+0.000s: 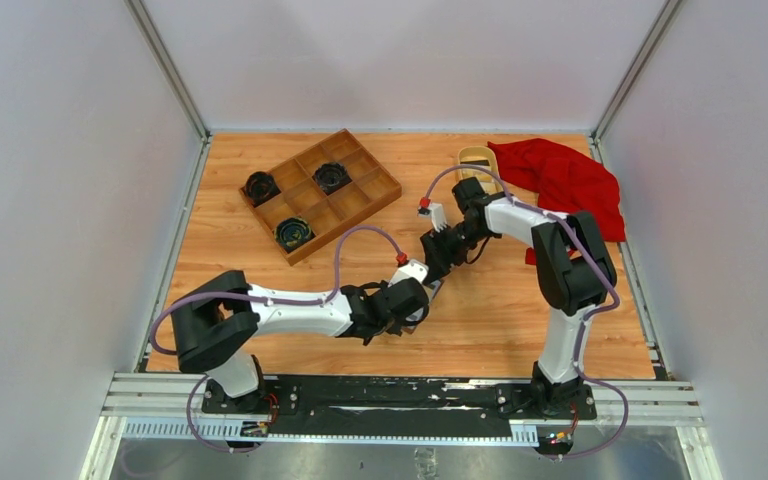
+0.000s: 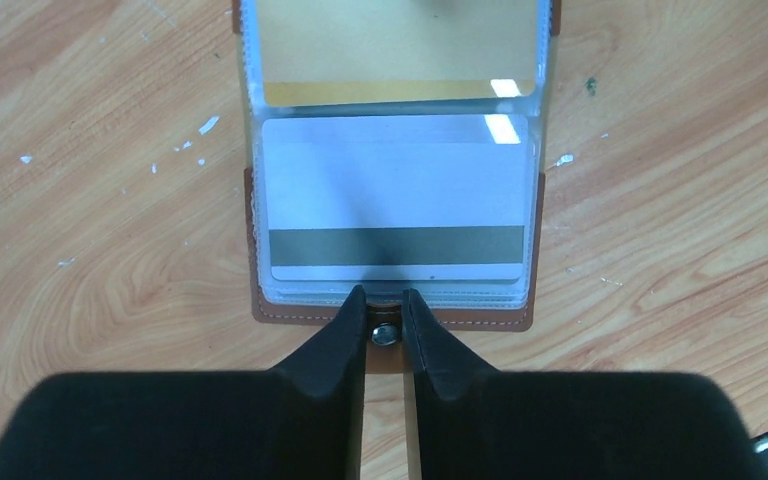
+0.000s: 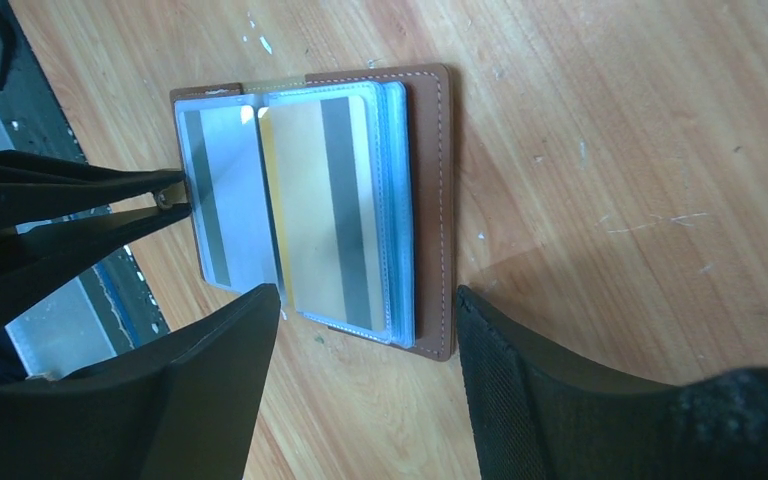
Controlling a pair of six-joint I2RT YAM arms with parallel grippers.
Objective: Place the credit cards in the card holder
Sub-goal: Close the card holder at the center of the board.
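The brown card holder (image 2: 460, 318) lies open on the wooden table, its clear pockets facing up. A whitish card with a dark stripe (image 2: 395, 200) sits in the near pocket. A gold card (image 2: 400, 45) sits in the pocket beyond it. My left gripper (image 2: 385, 297) is shut on the holder's strap by the snap button (image 2: 385, 334). In the right wrist view the holder (image 3: 430, 200) shows both cards (image 3: 225, 195). My right gripper (image 3: 365, 295) is open and empty just above its edge. In the top view both grippers (image 1: 430, 280) meet mid-table and hide the holder.
A wooden compartment tray (image 1: 355, 215) with dark round items stands at the back left. A red cloth (image 1: 565, 185) lies at the back right, with a yellow dish (image 1: 477, 160) beside it. The table's near edge and the black rail run behind my left gripper (image 3: 175, 192).
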